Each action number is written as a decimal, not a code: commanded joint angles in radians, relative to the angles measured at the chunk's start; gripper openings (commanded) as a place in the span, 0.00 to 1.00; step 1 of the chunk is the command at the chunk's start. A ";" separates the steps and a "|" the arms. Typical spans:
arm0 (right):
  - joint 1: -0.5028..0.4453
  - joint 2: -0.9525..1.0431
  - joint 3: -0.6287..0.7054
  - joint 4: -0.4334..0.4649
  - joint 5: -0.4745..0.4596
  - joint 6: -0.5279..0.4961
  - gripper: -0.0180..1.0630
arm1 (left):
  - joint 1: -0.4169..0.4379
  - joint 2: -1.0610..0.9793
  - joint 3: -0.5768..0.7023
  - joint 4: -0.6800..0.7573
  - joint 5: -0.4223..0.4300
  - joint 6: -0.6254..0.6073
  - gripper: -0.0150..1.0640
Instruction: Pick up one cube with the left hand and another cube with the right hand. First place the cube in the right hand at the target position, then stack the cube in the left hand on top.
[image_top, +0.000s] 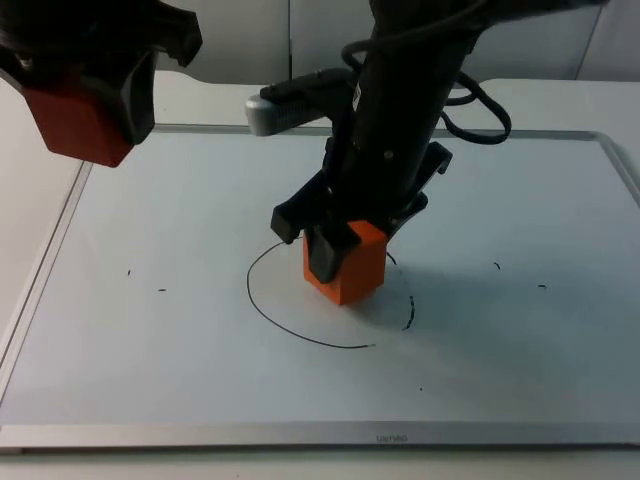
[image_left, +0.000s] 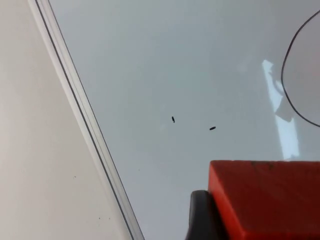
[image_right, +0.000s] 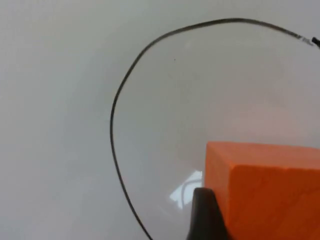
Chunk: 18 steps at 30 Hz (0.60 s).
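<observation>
Orange cube (image_top: 352, 268) sits inside the hand-drawn black circle (image_top: 262, 305) on the white board (image_top: 150, 360), toward the circle's 2 o'clock side from my top camera. It has no long axis that I can make out; it is turned so that one vertical edge faces the camera at 6 o'clock, with two side faces angled away toward 4 and 8 o'clock. Its faces are a plain, matte, bright orange with crisp edges, and I read no marking on them. It appears to rest on the board, though I cannot confirm contact.

My right gripper (image_top: 345, 245) is down over it, with black fingers clamped against its sides; in the right wrist view one fingertip (image_right: 205, 215) presses on the cube's (image_right: 270, 192) side face, with the circle's line (image_right: 116, 150) curving around beyond it.

Red cube (image_top: 75, 120) is up at 10 o'clock in the top view, well apart from the circle and raised above the board's far left corner. My left gripper (image_top: 95, 110) has its fingers closed on it. It is a deeper red than the other, equally plain. The left wrist view shows its top edge (image_left: 267, 200) beside a black fingertip (image_left: 202, 217), with the board's metal rim (image_left: 85, 120) running diagonally and two small black ticks (image_left: 173, 119) on the surface.

Small grey lettering (image_top: 392, 438) is printed on the board's near rim at 6 o'clock; I cannot read it. A few short black marks (image_top: 161, 291) dot the board at 9 and 3 o'clock of the circle.
</observation>
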 joint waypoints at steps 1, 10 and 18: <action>0.003 0.012 -0.007 0.004 -0.015 -0.009 0.01 | -0.002 -0.010 -0.005 -0.017 -0.012 0.004 0.01; 0.010 0.025 -0.007 -0.006 -0.028 -0.009 0.01 | -0.002 -0.010 -0.005 -0.017 -0.014 0.004 0.01; 0.010 0.025 -0.007 -0.006 -0.023 -0.011 0.11 | -0.002 -0.010 -0.005 -0.017 -0.010 0.004 0.01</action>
